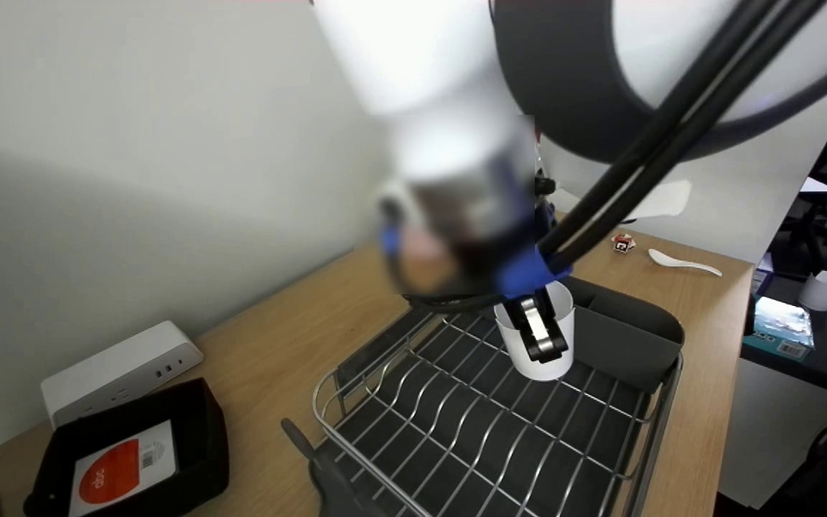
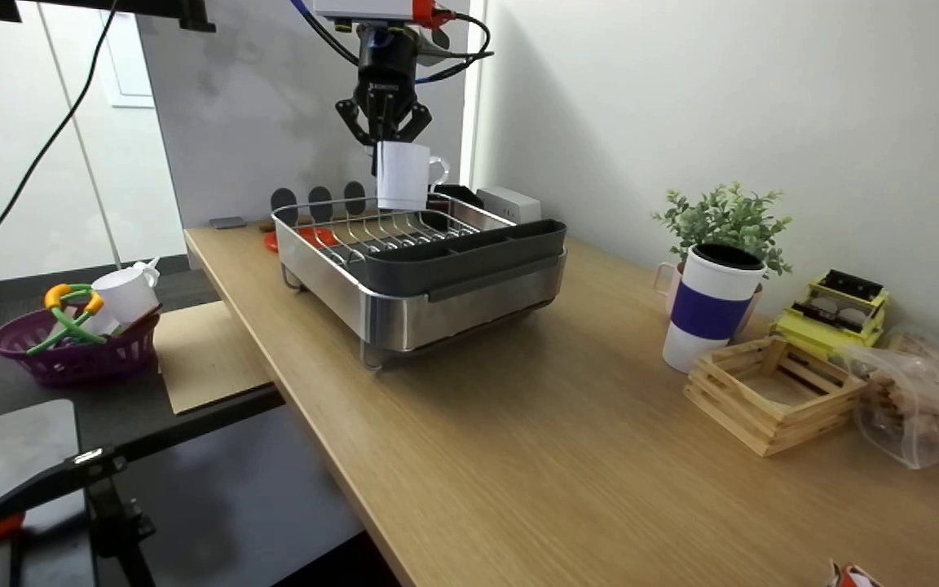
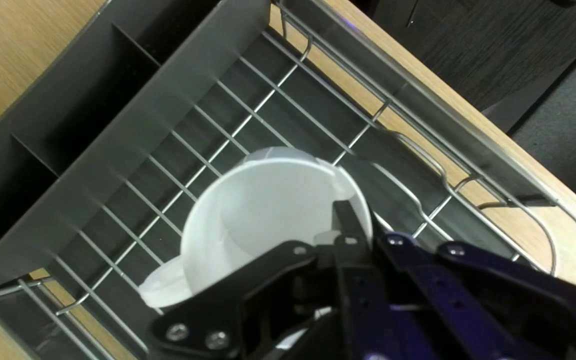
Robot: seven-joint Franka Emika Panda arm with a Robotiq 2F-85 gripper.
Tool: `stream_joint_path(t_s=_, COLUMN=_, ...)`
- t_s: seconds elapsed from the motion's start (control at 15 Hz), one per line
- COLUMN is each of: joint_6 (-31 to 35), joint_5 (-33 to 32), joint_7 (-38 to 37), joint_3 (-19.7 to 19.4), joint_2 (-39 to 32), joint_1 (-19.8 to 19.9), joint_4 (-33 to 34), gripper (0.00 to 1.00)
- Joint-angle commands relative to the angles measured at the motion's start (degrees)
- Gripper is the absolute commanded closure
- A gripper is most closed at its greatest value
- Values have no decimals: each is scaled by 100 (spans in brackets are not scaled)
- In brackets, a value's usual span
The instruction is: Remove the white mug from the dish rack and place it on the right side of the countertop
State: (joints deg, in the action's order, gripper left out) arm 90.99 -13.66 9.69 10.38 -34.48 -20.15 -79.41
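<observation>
Claw grips white mug over dish rack; orange label in black tray reads "abc", white outlet box alongside.

A broad stretch of tabletop lies open past the rack, with a spoon farther along. Between that stretch and the mug held over the rack stands the caddy; whether the mug clears its top cannot be told. By the wall, cup, crate and bag block the way. A narrow strip runs between rack and tabletop edge.
</observation>
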Motion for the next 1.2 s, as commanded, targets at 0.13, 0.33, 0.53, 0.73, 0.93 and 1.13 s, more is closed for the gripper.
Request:
stream_joint_path(t_s=0.13, joint_6=102, joint_5=-106, joint_7=-200, joint_3=34, joint_2=535, joint_1=-23, joint_4=-611, gripper=99)
stream_joint_path(t_s=0.33, joint_6=92, joint_5=-116, joint_7=-251, joint_3=43, joint_2=631, joint_1=-38, joint_4=-703, gripper=99)
stream_joint_path(t_s=0.53, joint_6=120, joint_5=-126, joint_7=-281, joint_3=47, joint_2=708, joint_1=-38, joint_4=-802, gripper=99)
stream_joint_path(t_s=0.73, joint_6=124, joint_5=-127, joint_7=-298, joint_3=51, joint_2=738, joint_1=-34, joint_4=-859, gripper=99)
stream_joint_path(t_s=0.93, joint_6=137, joint_5=-127, joint_7=-315, joint_3=53, joint_2=758, joint_1=-30, joint_4=-906, gripper=99)
stream_joint_path(t_s=1.13, joint_6=172, joint_5=-153, joint_7=-317, joint_3=54, joint_2=787, joint_1=-30, joint_4=-978, gripper=99)
